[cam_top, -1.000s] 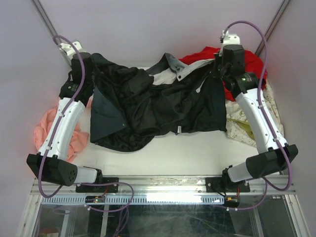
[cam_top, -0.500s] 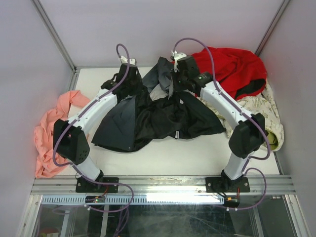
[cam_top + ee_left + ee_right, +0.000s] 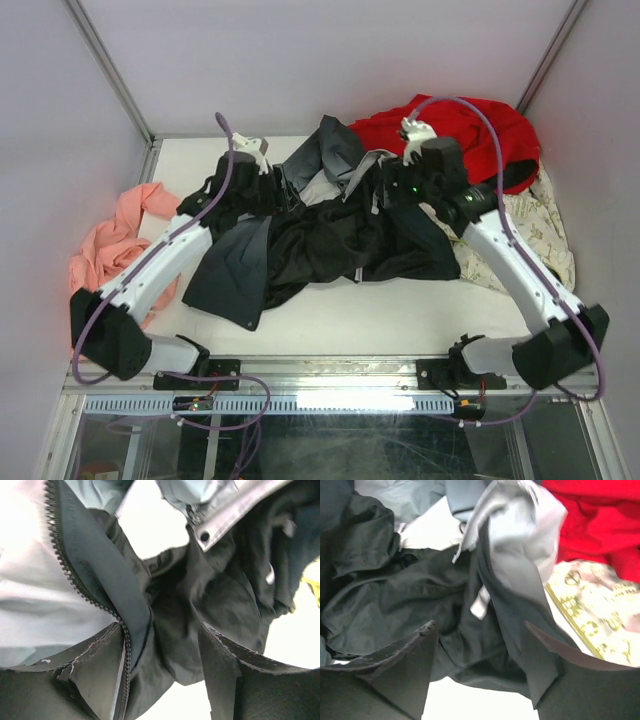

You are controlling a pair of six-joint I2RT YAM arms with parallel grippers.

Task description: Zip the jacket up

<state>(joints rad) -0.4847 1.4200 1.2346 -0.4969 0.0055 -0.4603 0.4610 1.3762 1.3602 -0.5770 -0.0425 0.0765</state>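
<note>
The jacket (image 3: 340,240) lies bunched in the middle of the table, black lining up, its grey collar (image 3: 345,165) at the back. My left gripper (image 3: 280,192) hovers over the jacket's left part and is open. In the left wrist view the zipper teeth (image 3: 75,580) run down past the left fingertip, and loose dark fabric sags in the left gripper (image 3: 161,630) without being pinched. My right gripper (image 3: 385,195) is open over the right part of the jacket. In the right wrist view, black lining and a white label (image 3: 480,605) lie beyond the right gripper (image 3: 480,625).
A red garment (image 3: 470,130) is heaped at the back right, and a cream patterned cloth (image 3: 530,235) lies along the right edge. A pink cloth (image 3: 110,250) hangs at the left edge. Walls close in the back and both sides.
Both grippers held the jacket spread wide at the back, swung together to the middle, then opened and let go. The jacket now lies bunched, and the arms have drawn slightly apart.
</note>
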